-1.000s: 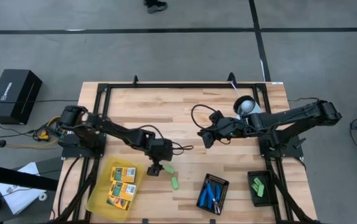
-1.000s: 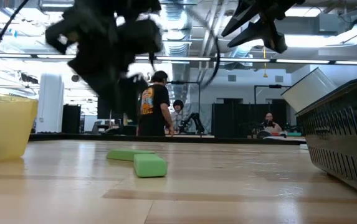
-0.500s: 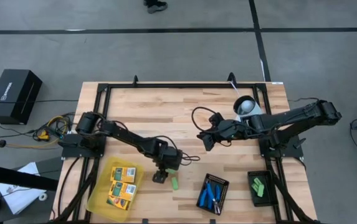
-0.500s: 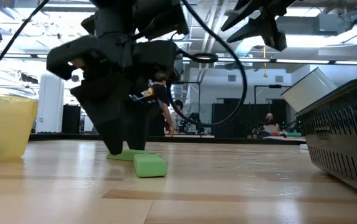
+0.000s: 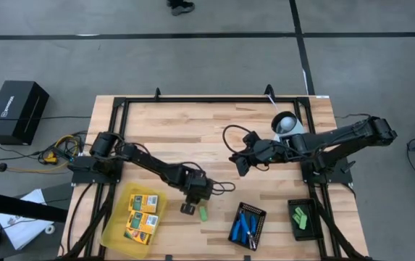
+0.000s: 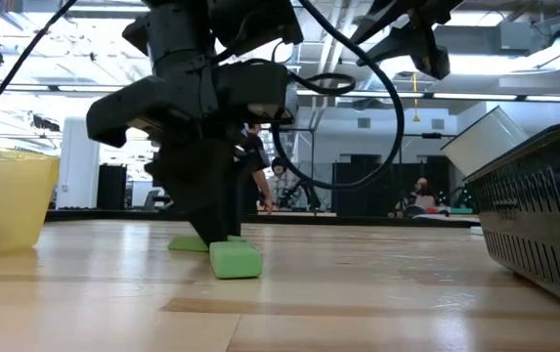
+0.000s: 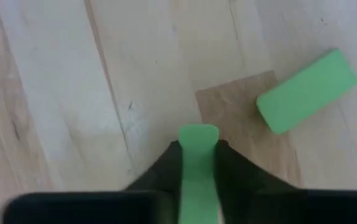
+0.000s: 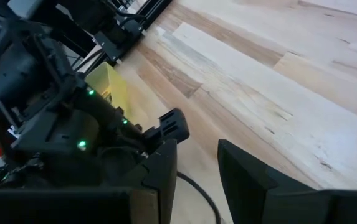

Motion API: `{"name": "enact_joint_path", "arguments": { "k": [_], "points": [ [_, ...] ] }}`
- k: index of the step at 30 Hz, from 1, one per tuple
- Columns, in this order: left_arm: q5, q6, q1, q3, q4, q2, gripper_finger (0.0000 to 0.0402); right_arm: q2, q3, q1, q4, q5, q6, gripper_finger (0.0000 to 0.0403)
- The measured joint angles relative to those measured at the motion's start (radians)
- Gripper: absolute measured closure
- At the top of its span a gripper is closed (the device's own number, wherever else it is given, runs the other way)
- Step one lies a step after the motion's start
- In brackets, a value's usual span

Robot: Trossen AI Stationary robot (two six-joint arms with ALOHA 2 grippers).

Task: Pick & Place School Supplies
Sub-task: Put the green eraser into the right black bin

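Observation:
My left gripper (image 5: pixel 187 208) stands low over the table's near middle, pointing steeply down and shut on a small green block (image 7: pixel 198 155). A second green block (image 5: pixel 203 213) lies flat on the wood just beside it, toward the near right (image 7: pixel 306 92). In the low view this second block (image 6: pixel 235 260) is in front of the fingers. My right gripper (image 5: pixel 237 165) hangs open high above the table's middle, with nothing between its fingers (image 8: pixel 197 165). My left gripper pinches the green block by its two long sides (image 7: pixel 198 177) between the two fingers, coming steeply from above. The block's rounded end (image 7: pixel 198 132) sticks out past the fingertips. In the low view the block (image 6: pixel 190 243) still lies on the table.
A translucent yellow tray (image 5: pixel 113 233) with yellow-orange packs (image 5: pixel 142 203) stands at the near left. A black tray (image 5: pixel 258 214) with blue-handled tools and another black tray (image 5: pixel 294 228) with green blocks stand at the near right. A white cup-like thing is at the far right.
My left gripper has come down and toward the table's near right, onto the farther green block, and has shut on it. Both blocks lie where they were.

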Motion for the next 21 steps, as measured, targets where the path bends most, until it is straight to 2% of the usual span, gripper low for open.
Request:
{"name": "enact_joint_path", "arguments": {
  "k": [1,5,8,10,12,17,21],
  "points": [
    [-0.01,0.0,-0.001,0.0,0.0,0.0,0.036,0.0,0.0,-0.003,-0.001,0.0,-0.002,0.0294],
    [-0.037,0.021,-0.001,-0.003,0.005,-0.017,0.0359,0.0,0.0,-0.014,-0.001,0.001,-0.021,0.0294],
    [-0.053,0.01,0.004,-0.012,0.013,-0.077,0.0359,0.0,0.0,-0.024,-0.001,0.0,-0.026,0.0294],
    [-0.113,-0.008,0.013,-0.021,-0.032,-0.126,0.0359,0.0,0.0,-0.035,0.004,0.0,-0.037,0.0294],
    [-0.147,-0.029,0.023,-0.013,0.003,-0.182,0.0359,0.0,0.0,-0.046,0.008,0.001,-0.057,0.0294],
    [-0.106,-0.099,0.043,-0.014,0.014,-0.287,0.0359,0.0,0.0,-0.077,0.035,0.001,-0.089,0.0294],
    [-0.096,-0.171,0.054,-0.006,0.14,-0.352,0.0359,0.0,0.0,-0.105,0.054,0.001,-0.128,0.0294]
  ]
}}
